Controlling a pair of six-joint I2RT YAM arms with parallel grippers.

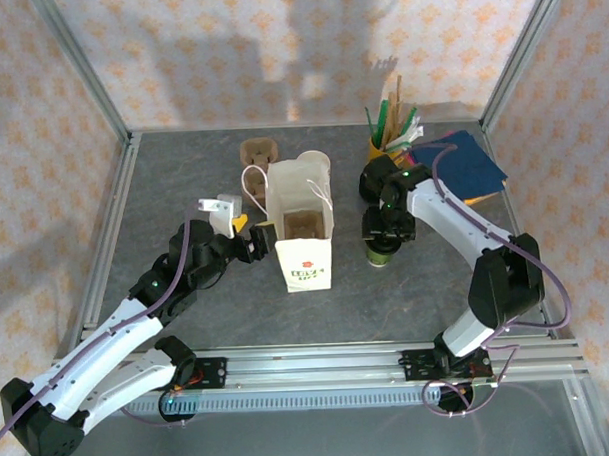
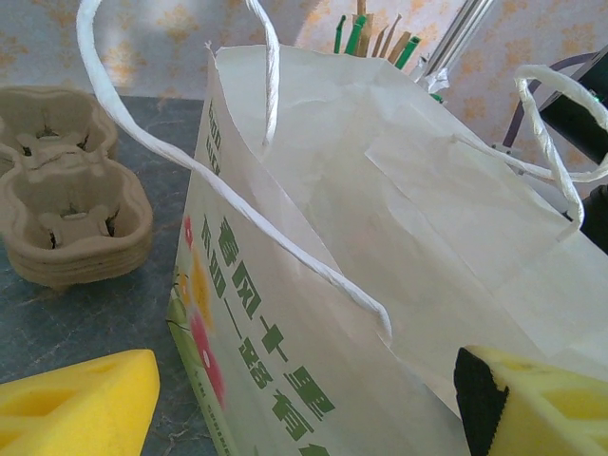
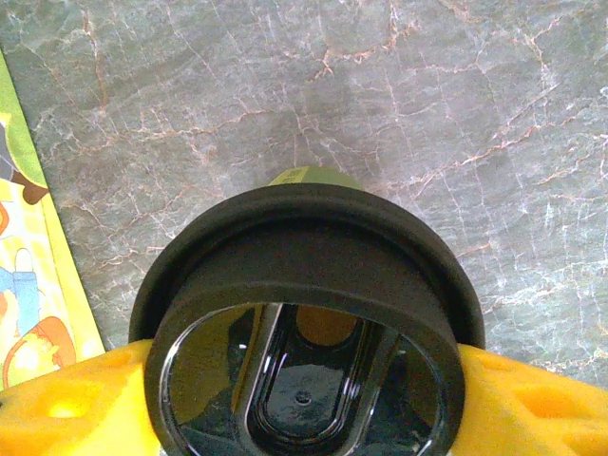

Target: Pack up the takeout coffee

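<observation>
Takeout coffee (image 3: 304, 275) between right fingers (image 3: 532, 399); left wrist: bag (image 2: 380, 237), carriers (image 2: 76, 209).

In the right wrist view the black plastic lid (image 3: 304, 275) hides nearly all of the small white-and-green paper cup (image 3: 309, 177) — 1 green sliver shows. The 2 yellow fingertips (image 3: 532, 399) run off the bottom edge; whether they press the lid cannot be told. The left wrist view cuts off the base of the white paper bag (image 2: 399, 218).
</observation>
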